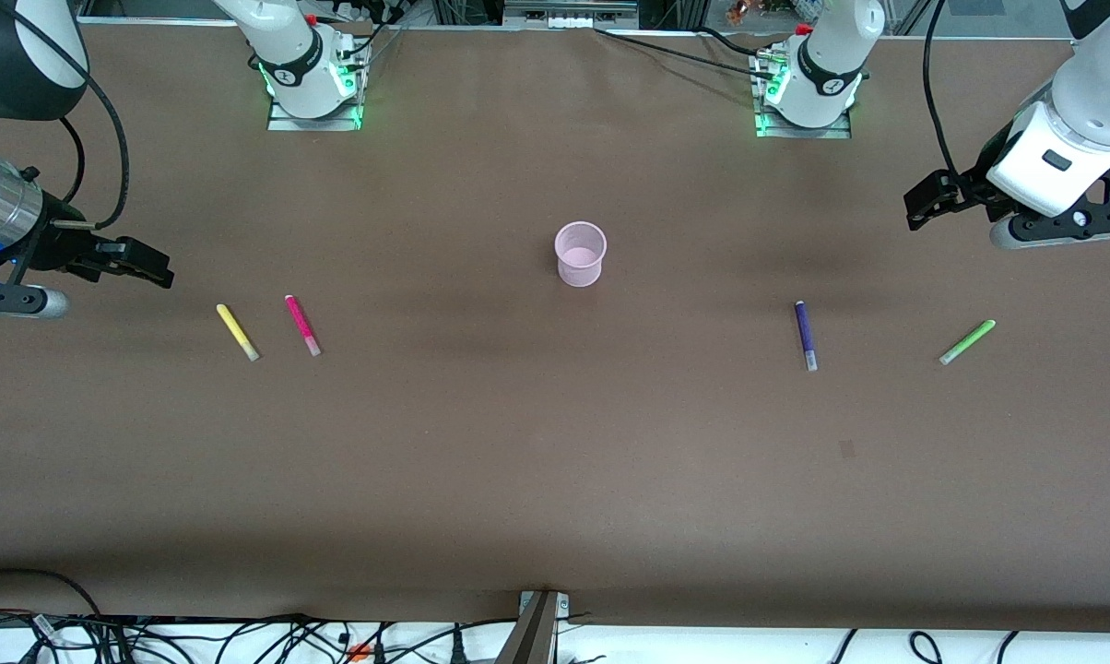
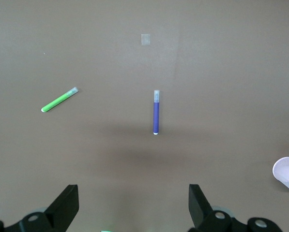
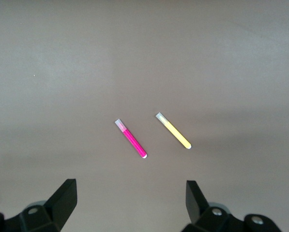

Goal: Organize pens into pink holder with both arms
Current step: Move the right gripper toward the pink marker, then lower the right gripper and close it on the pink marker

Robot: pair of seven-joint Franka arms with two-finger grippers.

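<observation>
We see the cup mid-frame, four pens lying loose. Left gripper hovers upper right, right gripper at frame left, both with fingers apart.

The brown table is carrying the pink holder at its centre, the yellow pen and magenta pen lying at eight o'clock from it, the purple pen and green pen at four o'clock.

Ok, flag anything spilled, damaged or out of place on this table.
Nothing stands out. The pink holder stands upright mid-table, and the yellow, magenta, purple and green pens lie apart on the table, none in it yet. Left claw and right claw hang open.
</observation>
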